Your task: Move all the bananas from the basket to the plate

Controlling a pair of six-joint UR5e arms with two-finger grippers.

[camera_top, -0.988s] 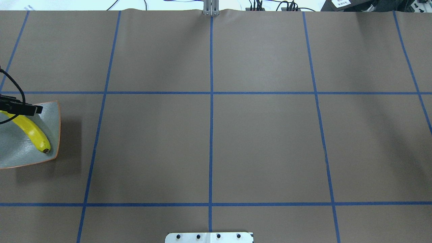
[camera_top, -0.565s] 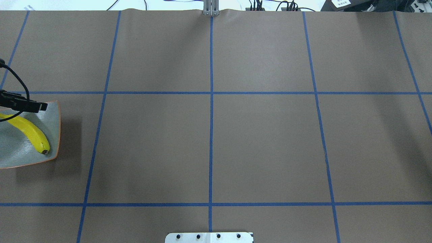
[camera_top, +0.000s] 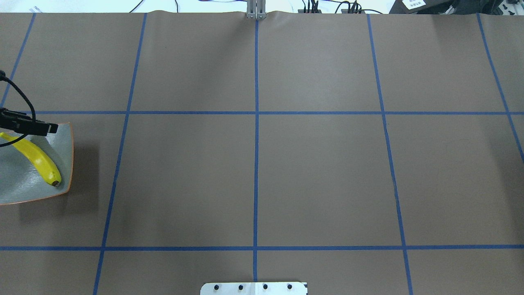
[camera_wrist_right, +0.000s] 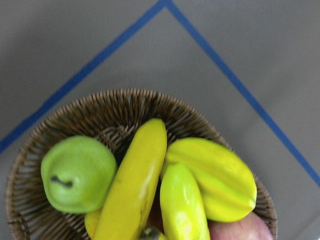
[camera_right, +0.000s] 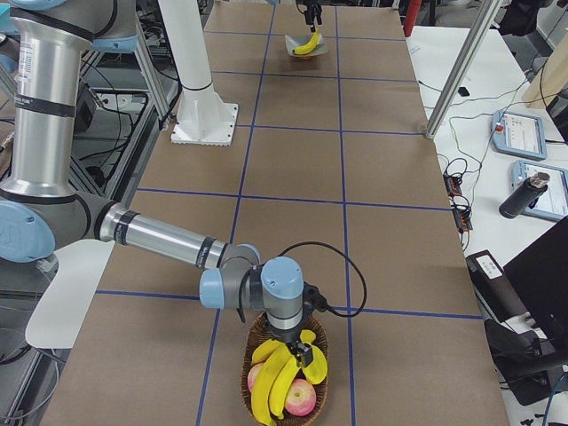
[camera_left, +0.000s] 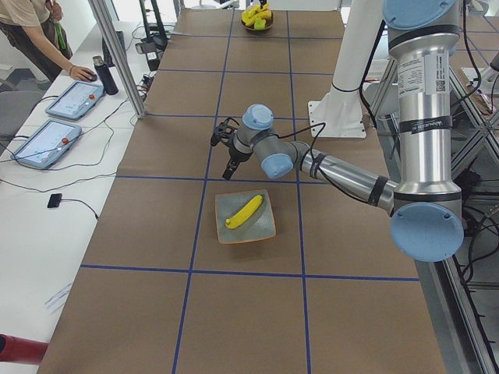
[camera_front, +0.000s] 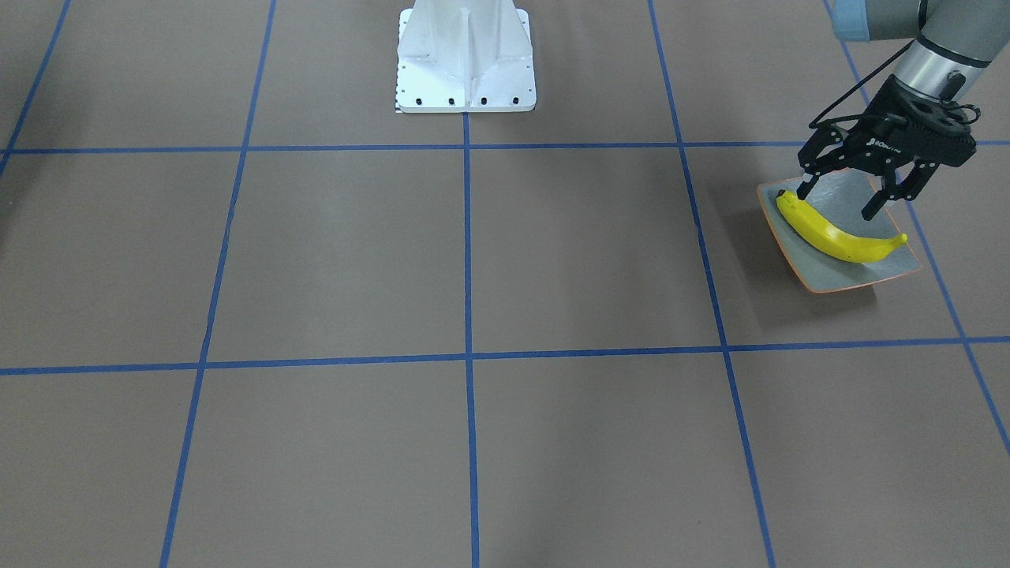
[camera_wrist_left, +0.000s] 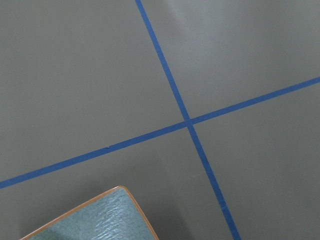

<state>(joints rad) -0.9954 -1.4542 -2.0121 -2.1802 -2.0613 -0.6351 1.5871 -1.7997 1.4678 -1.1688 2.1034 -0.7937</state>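
Exterior front-facing shows us the left gripper (camera_front: 836, 203), fingers spread wide, backed slightly off the glossy yellow curved banana (camera_front: 836, 237). The banana lies loose on the squarish grey-green, orange-rimmed plate (camera_front: 868, 270) at this view's right. One is delivered.

Exterior right: the right gripper (camera_right: 302, 353) hangs over the brown wicker basket (camera_right: 246, 373). We cannot tell whether its fingers are apart.

Right wrist: more yellow bananas (camera_wrist_right: 132, 185) wait inside.

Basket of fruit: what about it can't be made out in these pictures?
Number of bananas: right wrist view's bottom edge cuts off the basket, and fruit overlap.
Middle of the pile: covered by the right tool in the right side view.
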